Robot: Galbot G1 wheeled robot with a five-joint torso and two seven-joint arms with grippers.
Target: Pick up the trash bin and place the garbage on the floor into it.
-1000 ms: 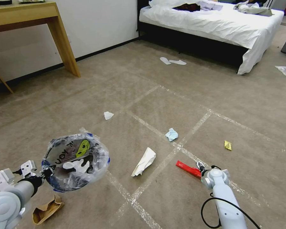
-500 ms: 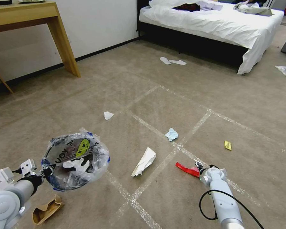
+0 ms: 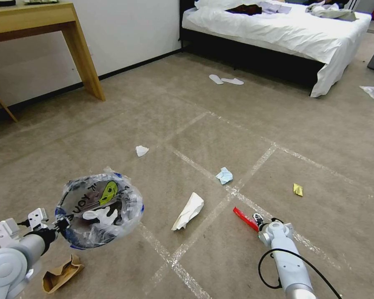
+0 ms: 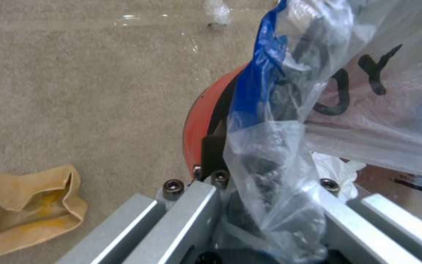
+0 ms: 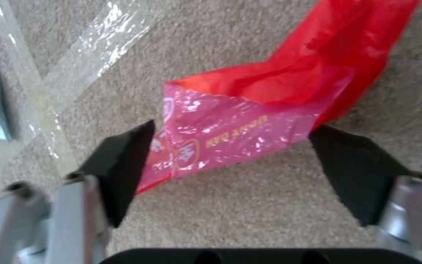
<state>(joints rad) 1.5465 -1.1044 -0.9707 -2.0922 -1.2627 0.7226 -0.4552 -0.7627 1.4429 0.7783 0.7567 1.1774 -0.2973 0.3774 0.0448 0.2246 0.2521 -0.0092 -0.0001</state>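
- Trash bin (image 3: 99, 211) is held off the floor (image 3: 203, 124) at 8 o'clock in the head view; left gripper (image 4: 265, 183) is clamped on its rim, the clear bag liner bunched between the jaws, red wall visible at the clamp.
- White tissue already lies inside the bin.
- Right gripper (image 5: 230, 165) at 5 o'clock: jaws spread wide, straddling the red wrapper (image 5: 269, 110); one black pad touches or nearly touches the wrapper's edge, the other is apart. Not gripped.
- Wrapper lies on the carpet, partly lifted and folded, beside a tape line.
- Around it: light-blue wad (image 3: 224, 175) at 12 o'clock of the wrapper, white paper (image 3: 189, 211) at 9 o'clock, yellow packet (image 3: 298, 189) at 2 o'clock.
- Small white tissue (image 3: 141, 150) farther out, 11 o'clock.
- Brown cardboard scrap (image 3: 61, 274) just below the bin, beside the left arm.
- Nothing between the open jaws and the wrapper.
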